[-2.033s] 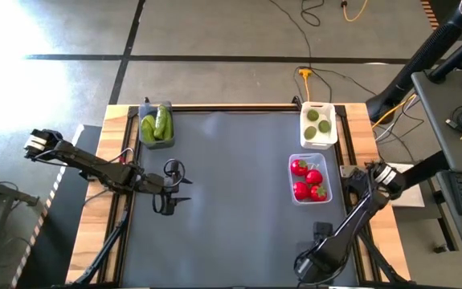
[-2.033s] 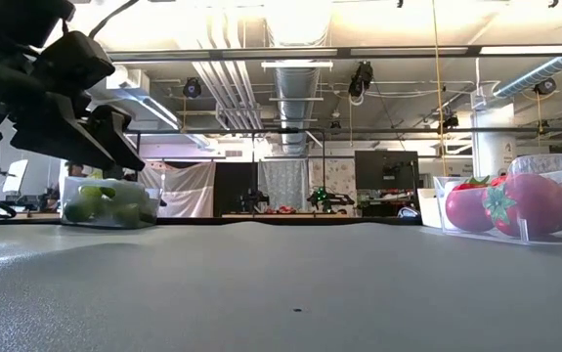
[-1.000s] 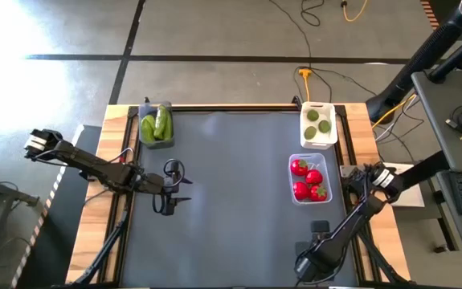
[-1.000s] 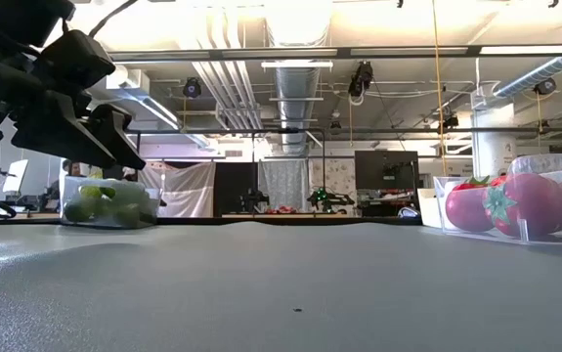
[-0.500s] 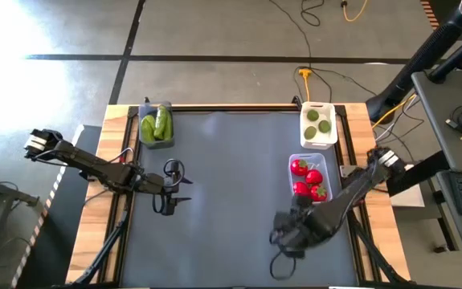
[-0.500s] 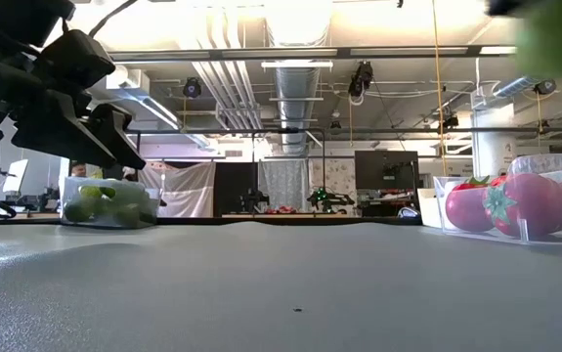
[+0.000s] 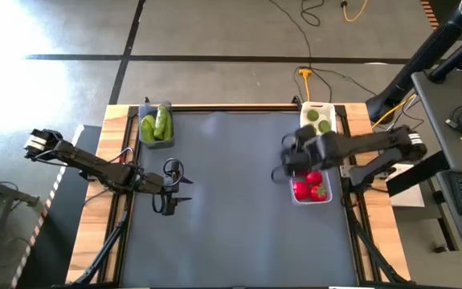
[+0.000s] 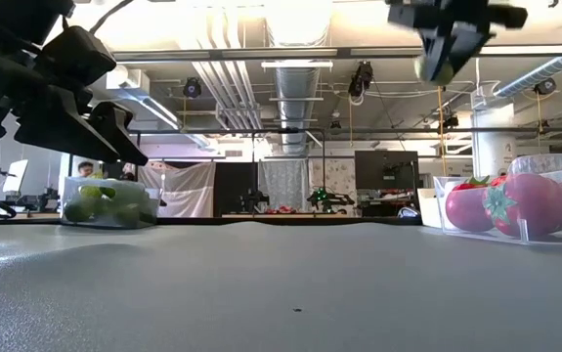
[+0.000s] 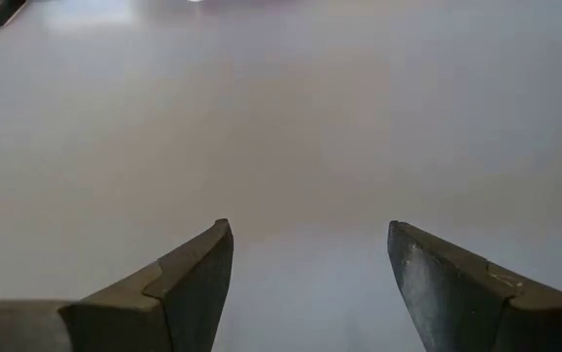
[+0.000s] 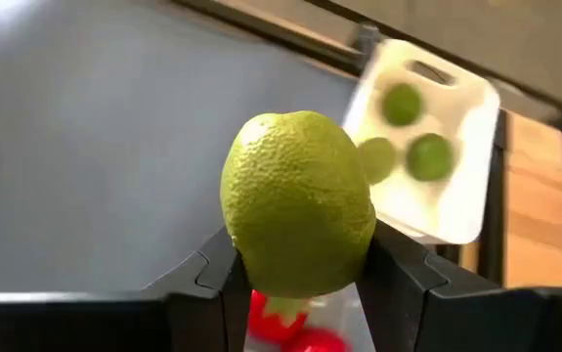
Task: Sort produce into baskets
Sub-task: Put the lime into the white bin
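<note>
My right gripper (image 7: 285, 164) is shut on a yellow-green lime (image 10: 298, 200) high above the table, just left of the clear bin (image 7: 295, 195) of red tomatoes (image 7: 309, 185). The low view shows the lime (image 8: 436, 66) below the gripper (image 8: 445, 44). The white bin (image 7: 327, 140) at the far right holds limes (image 7: 317, 120). A clear bin (image 7: 145, 141) at the far left holds green cucumbers (image 7: 157, 124). My left gripper (image 7: 170, 191) is open and empty over the table's left part; its wrist view (image 9: 310, 284) shows only bare mat. My right gripper pinches the lime between its two fingers, one on each opposite side of the lime (image 10: 359, 249). The fingers (image 8: 453, 39) come from above, pointing down. The lime hangs at the fingertips, lifted well clear of the table.
The grey mat (image 7: 231, 217) lies bare across the table's middle and near part. Wooden strips (image 7: 94, 201) border the table left and right. Cables (image 7: 311, 76) lie on the floor beyond the far edge.
My right gripper has swung with the lime from the table's near right corner toward the far edge, and now stands beside the tomato bin. The lime has stayed between its fingers, clear of the table.
</note>
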`<state>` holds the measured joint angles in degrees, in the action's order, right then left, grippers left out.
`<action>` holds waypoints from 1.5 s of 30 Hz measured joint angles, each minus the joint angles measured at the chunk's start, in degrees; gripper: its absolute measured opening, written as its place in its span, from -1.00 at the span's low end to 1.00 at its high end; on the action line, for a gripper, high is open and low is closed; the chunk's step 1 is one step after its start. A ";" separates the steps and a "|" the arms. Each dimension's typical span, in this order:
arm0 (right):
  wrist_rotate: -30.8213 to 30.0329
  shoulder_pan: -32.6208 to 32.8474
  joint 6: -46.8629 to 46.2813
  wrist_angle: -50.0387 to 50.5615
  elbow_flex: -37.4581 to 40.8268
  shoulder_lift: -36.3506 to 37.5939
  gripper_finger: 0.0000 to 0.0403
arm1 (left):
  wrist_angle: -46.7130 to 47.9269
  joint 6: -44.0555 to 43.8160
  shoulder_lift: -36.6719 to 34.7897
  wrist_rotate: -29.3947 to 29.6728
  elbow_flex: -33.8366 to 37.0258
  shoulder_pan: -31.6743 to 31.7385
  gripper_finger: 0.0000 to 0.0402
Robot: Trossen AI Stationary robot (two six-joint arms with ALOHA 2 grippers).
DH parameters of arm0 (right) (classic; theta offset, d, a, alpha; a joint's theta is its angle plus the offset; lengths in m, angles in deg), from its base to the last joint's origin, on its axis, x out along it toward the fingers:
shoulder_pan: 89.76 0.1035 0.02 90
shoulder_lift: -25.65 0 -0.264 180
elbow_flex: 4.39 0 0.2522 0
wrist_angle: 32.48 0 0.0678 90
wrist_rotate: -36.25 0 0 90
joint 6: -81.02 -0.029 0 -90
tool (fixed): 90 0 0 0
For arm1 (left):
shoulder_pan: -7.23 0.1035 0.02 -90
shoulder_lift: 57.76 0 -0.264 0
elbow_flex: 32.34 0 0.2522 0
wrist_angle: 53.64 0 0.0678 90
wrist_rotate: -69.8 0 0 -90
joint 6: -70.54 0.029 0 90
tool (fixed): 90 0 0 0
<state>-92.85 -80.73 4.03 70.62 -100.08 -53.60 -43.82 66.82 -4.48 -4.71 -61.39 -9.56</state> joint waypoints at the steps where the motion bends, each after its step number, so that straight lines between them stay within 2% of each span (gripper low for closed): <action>1: -0.01 -2.68 0.07 -0.60 1.13 0.84 -0.31 | -0.01 0.01 0.00 0.00 0.00 0.00 0.27; 6: 0.32 -14.62 0.68 -1.68 7.38 4.23 -0.32 | -0.10 0.00 0.00 0.00 0.00 0.00 0.27; 11: 0.51 -25.42 -2.86 -4.30 13.87 6.47 -0.31 | -0.15 0.02 0.00 0.00 0.00 0.00 0.27; 13: 1.59 -29.36 -2.41 -7.69 16.78 6.92 -0.30 | -0.14 0.01 0.00 0.00 0.00 0.00 0.27; 20: 10.99 -43.00 5.45 -26.36 27.54 6.81 -0.30 | -0.16 0.02 0.00 0.00 0.00 0.02 0.27; 24: 11.38 -49.65 6.00 -31.16 30.65 6.81 -0.30 | -0.16 0.00 0.00 0.00 0.00 0.00 0.27; 27: 14.53 -54.29 6.05 -35.26 33.06 6.81 -0.29 | -0.18 0.00 0.00 0.00 0.00 0.00 0.27; 33: 21.14 -59.59 7.34 -47.08 37.67 6.33 -0.29 | -0.30 0.02 0.00 0.00 0.00 0.01 0.27; 39: 21.71 -60.99 6.52 -46.86 37.71 4.27 -0.27 | -0.47 0.00 0.00 0.00 0.00 0.00 0.27; 45: 23.78 -61.21 5.73 -46.84 37.71 0.66 -0.18 | -0.42 0.01 0.00 0.00 0.00 0.01 0.27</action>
<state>-69.06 -141.94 9.76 23.78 -62.37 -52.95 -44.24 66.82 -4.48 -4.71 -61.39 -9.55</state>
